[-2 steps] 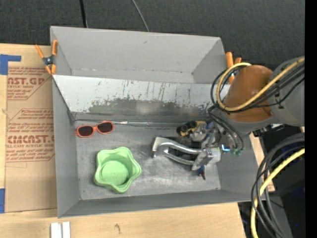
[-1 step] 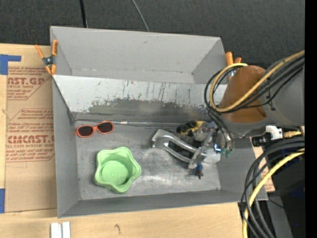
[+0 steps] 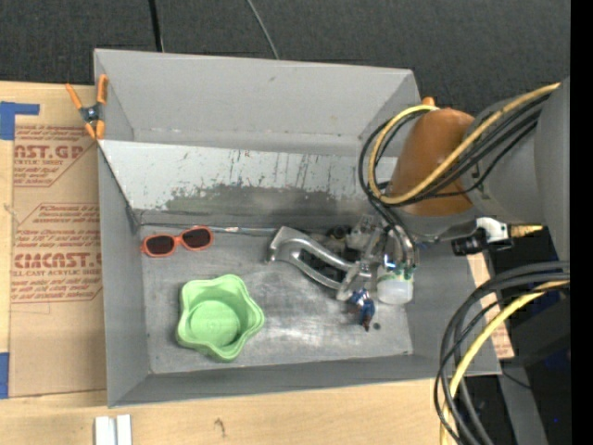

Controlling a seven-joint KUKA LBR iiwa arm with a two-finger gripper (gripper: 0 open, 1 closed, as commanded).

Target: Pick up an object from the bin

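Silvery curved metal tool (image 3: 304, 250) nr end effector (image 3: 375, 251)

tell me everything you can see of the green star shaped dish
The green dish is pale green, star-shaped with rounded lobes and a thick wavy rim, plastic or silicone by its look. It sits upright, open side up, on the bin floor toward the view's lower left. The red sunglasses lie behind it, apart; only the floor touches it.

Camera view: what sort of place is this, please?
Most likely a robotics laboratory, a grasping test station. A grey metal bin holds unrelated small things, such as a green star-shaped bowl and red sunglasses, and a cabled robot arm has its gripper inside it.
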